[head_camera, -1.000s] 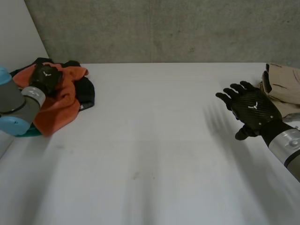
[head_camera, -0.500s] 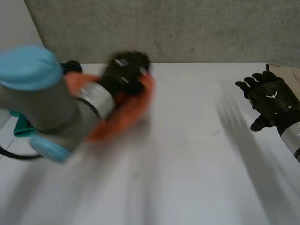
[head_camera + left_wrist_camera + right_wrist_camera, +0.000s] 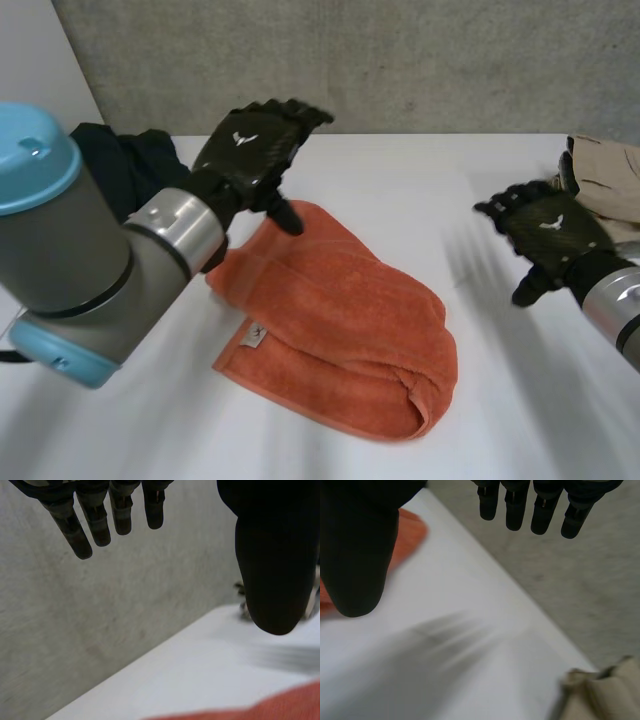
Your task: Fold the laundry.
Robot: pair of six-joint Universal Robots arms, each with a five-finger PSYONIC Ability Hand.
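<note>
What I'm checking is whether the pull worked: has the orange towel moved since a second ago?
Yes. The orange towel has left the dark clothes at the table's left edge and now lies spread toward the table's middle.

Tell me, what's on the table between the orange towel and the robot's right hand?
Nothing. In the head view, the white table is bare between the orange towel and the right hand.

Left hand (image 3: 255, 152) is raised with fingers (image 3: 95, 522) straight and spread; right hand (image 3: 548, 232) hovers, fingers (image 3: 542, 515) likewise straight, thumb apart.
</note>
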